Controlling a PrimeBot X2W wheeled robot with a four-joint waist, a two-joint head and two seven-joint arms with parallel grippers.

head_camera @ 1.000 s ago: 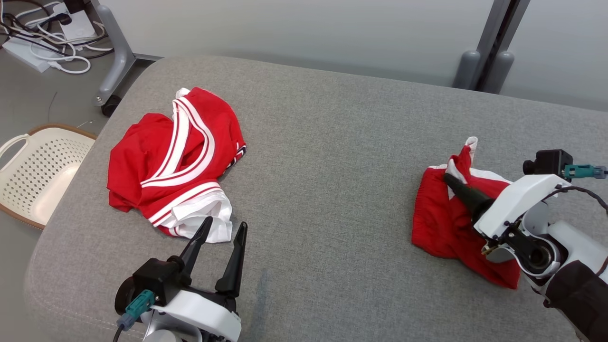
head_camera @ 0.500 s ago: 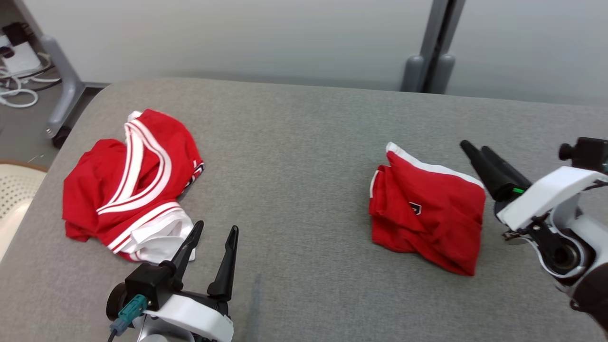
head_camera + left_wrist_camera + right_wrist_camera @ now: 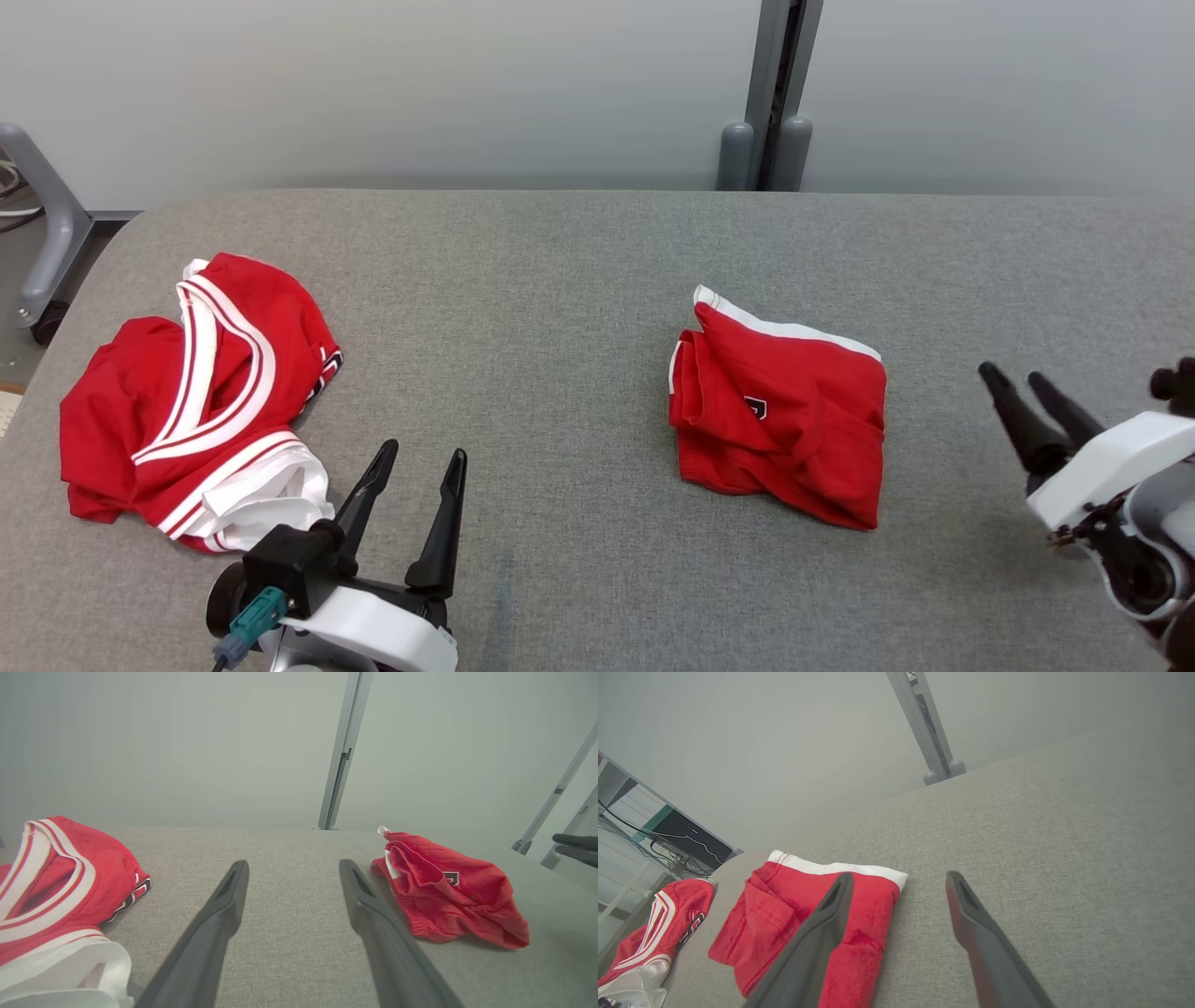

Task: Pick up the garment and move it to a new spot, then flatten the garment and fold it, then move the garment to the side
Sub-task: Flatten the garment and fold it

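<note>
A folded red garment (image 3: 780, 411) with a white band along its far edge lies on the grey padded table (image 3: 560, 271), free of both grippers. My right gripper (image 3: 1010, 373) stands open to its right, apart from it; in the right wrist view the gripper (image 3: 899, 875) is raised with the garment (image 3: 784, 914) below its left finger. At the front left, my left gripper (image 3: 422, 453) is open and holds nothing. In the left wrist view its fingers (image 3: 293, 863) point between the folded garment (image 3: 448, 891) and a crumpled jersey.
A crumpled red jersey (image 3: 187, 401) with white stripes lies at the table's left end, just beyond my left gripper. A grey post (image 3: 770, 103) stands behind the table's far edge. A wheeled stand leg (image 3: 42, 233) is off the far left corner.
My right gripper has opened and let go of the red garment, then drawn back to the right. The garment now lies loosely folded and rumpled. The head camera has turned, shifting the whole picture.
</note>
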